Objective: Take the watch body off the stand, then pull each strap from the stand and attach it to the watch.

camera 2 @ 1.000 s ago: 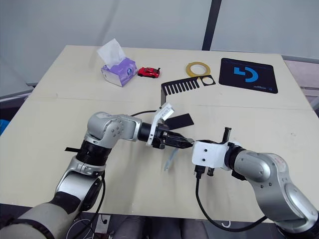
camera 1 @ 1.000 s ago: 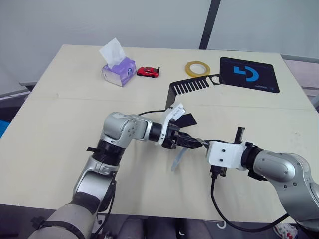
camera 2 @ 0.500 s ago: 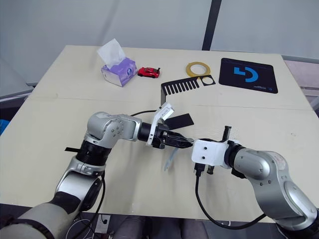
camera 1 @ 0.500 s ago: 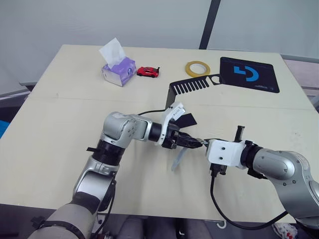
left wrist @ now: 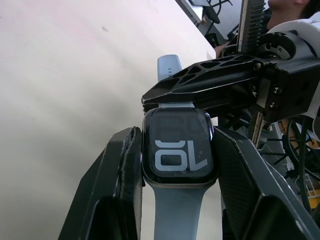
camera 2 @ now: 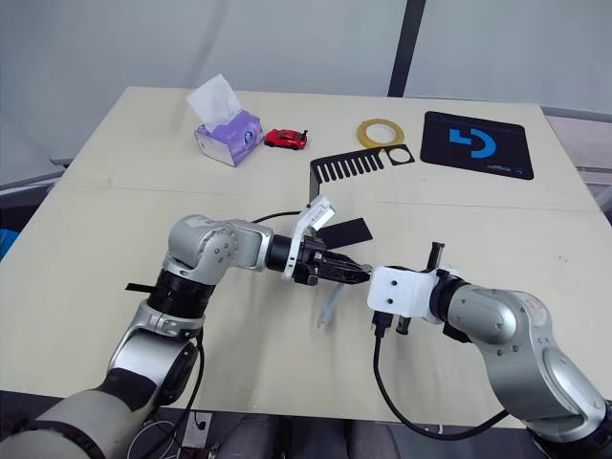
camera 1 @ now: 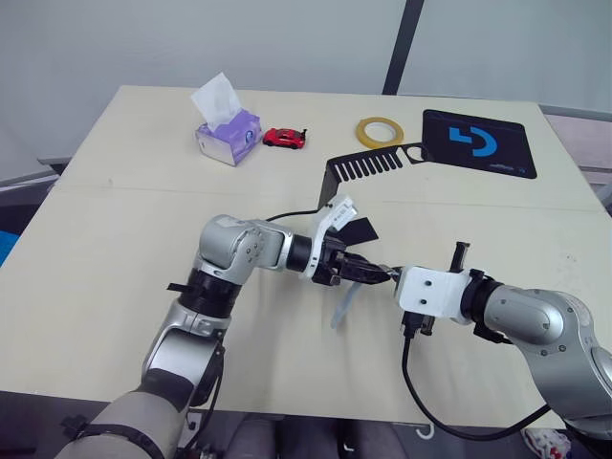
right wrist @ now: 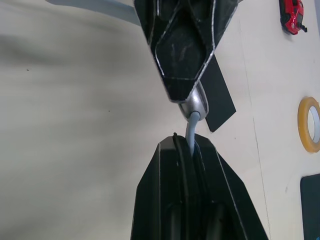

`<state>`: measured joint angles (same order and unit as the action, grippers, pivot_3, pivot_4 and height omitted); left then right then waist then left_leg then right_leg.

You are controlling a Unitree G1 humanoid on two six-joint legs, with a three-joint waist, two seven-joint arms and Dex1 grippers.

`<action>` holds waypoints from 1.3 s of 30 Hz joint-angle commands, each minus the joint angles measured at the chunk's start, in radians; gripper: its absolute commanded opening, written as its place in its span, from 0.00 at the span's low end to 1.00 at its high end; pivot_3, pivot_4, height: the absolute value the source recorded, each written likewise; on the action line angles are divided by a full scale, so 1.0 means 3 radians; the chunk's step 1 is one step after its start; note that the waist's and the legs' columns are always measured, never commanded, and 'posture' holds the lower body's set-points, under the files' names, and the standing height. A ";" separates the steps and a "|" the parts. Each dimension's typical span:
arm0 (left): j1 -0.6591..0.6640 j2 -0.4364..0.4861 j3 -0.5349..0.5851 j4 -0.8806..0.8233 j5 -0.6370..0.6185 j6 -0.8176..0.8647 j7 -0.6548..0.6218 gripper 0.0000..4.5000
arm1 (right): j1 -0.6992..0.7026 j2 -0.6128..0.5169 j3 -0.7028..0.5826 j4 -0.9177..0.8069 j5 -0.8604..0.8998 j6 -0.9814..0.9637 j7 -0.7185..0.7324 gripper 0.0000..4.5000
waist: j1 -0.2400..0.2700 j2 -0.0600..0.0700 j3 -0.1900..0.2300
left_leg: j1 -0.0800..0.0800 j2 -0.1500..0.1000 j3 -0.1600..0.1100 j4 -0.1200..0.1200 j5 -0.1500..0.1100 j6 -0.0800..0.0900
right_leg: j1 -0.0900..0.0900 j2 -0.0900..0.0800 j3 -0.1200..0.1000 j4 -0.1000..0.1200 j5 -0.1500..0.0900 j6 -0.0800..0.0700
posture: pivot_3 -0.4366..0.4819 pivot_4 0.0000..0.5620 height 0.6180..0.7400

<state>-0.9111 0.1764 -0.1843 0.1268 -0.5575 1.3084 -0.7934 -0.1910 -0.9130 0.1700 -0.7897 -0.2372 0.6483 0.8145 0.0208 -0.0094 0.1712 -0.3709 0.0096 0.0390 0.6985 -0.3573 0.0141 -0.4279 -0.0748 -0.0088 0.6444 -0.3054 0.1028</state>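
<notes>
1. Left gripper [left wrist: 177, 165] clamped on the watch body [left wrist: 178, 152], one black finger against each side of the case, dark screen with white digits facing the wrist camera.
2. Watch body held above the table [camera 1: 115, 277], near its middle, in front of the stand [camera 1: 359, 172].
3. One pale grey-blue strap [camera 1: 342, 304] already joined to the case, hanging from it toward the tabletop.
4. Right gripper [right wrist: 192, 150] closed on a second strap [right wrist: 191, 131], its free end pressed up to the grey rim of the watch body opposite the first strap.
5. Both grippers tip to tip.
6. Stand upright behind them, comb-slotted arm pointing toward the black mat [camera 1: 478, 142]; yellow tape roll [camera 1: 380, 131] just beside it.
7. Tissue pack [camera 1: 227, 134] and red toy car [camera 1: 284, 138] at the far left of the table.
</notes>
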 commanded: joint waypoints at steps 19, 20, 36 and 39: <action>-0.0029 0.0060 -0.0052 -0.0032 -0.0053 -0.0176 -0.0078 0.38 | 0.0016 -0.0030 -0.0200 -0.0252 0.0007 0.0018 -0.0005 0.00 | 0.0000 0.0000 0.0000 | 0.0000 0.0000 0.0000 0.0000 0.0000 0.0000 | 0.0000 0.0000 0.0000 0.0000 0.0000 0.0000 | 0.48 0.27 0.98; -0.0030 0.0056 -0.0053 -0.0029 -0.0052 -0.0179 -0.0075 0.38 | 0.0018 -0.0029 -0.0200 -0.0263 0.0008 0.0023 -0.0005 0.00 | 0.0000 0.0000 0.0000 | 0.0000 0.0000 0.0000 0.0000 0.0000 0.0000 | 0.0000 0.0000 0.0000 0.0000 0.0000 0.0000 | 0.48 0.27 0.98; -0.0029 0.0396 -0.0265 -0.0165 -0.0001 -0.0592 -0.0550 0.38 | 0.0112 0.0106 -0.0801 -0.0367 0.0700 0.0214 0.0329 0.59 | -0.0002 0.0000 0.0000 | 0.0000 0.0001 0.0000 0.0000 0.0000 0.0000 | 0.0000 0.0000 0.0000 0.0000 0.0000 0.0000 | 0.48 0.27 0.98; 0.0016 0.0653 -0.0401 -0.0230 0.0098 -0.1055 -0.0930 0.38 | 0.0198 0.0201 -0.1392 -0.0405 0.1436 0.0432 0.0693 0.93 | -0.0005 0.0000 0.0000 | 0.0000 0.0001 0.0000 -0.0001 0.0000 -0.0001 | 0.0000 0.0001 0.0000 0.0000 0.0000 0.0000 | 0.48 0.27 0.98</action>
<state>-0.9081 0.3582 -0.2945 0.1071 -0.5367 1.0691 -1.0046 -0.1333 -0.8630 -0.1510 -0.8612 0.0838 0.7493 0.9702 0.0194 -0.0094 0.1712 -0.3709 0.0103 0.0389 0.6982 -0.3575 0.0139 -0.4278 -0.0744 -0.0092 0.6441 -0.3054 0.1028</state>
